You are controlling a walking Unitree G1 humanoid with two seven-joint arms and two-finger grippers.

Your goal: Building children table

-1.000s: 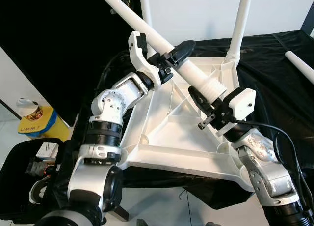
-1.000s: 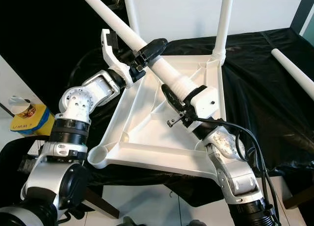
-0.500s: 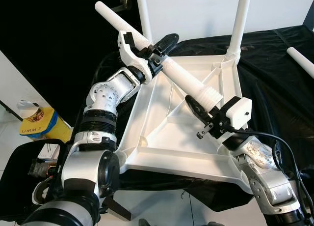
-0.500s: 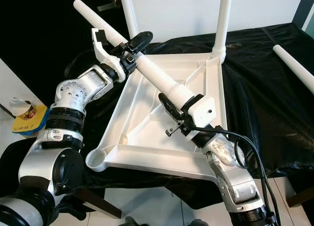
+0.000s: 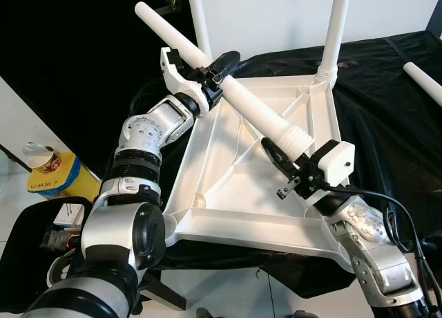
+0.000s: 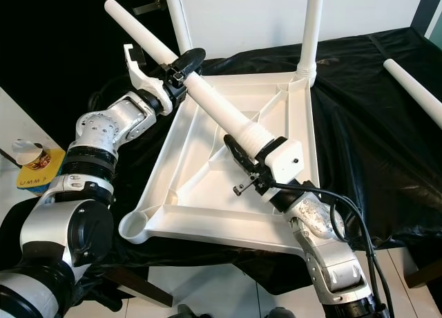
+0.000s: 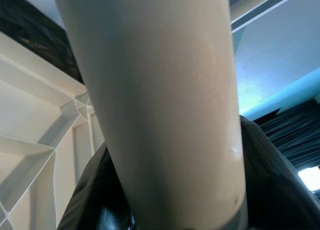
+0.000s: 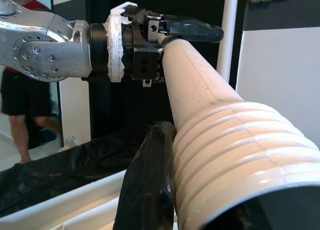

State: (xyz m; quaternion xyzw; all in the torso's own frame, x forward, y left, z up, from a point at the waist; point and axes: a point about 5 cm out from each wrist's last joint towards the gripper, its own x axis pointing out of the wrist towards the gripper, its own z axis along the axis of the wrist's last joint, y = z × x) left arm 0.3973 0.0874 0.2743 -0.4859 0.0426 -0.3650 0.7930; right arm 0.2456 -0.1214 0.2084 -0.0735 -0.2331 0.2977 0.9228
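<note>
An upturned white children's table top (image 5: 235,186) lies on a black-draped surface, with two white legs (image 5: 337,27) standing upright in its far corners. Both grippers hold a loose white table leg (image 5: 235,100) slanted above the top. My left gripper (image 5: 210,75) is shut on its smooth upper part. My right gripper (image 5: 289,155) is shut on its ribbed lower end (image 8: 235,155), over the top's near right part. In the left wrist view the leg (image 7: 165,105) sits very close to the camera.
Another loose white leg (image 5: 423,79) lies on the black cloth at the right. A yellow container (image 5: 52,176) and a black bag (image 5: 41,235) sit on the floor at the left. A person (image 8: 20,90) stands in the background of the right wrist view.
The held leg and my left gripper have shifted slightly left and away over the table top; my left arm has stretched farther out. The camera has also shifted a little.
</note>
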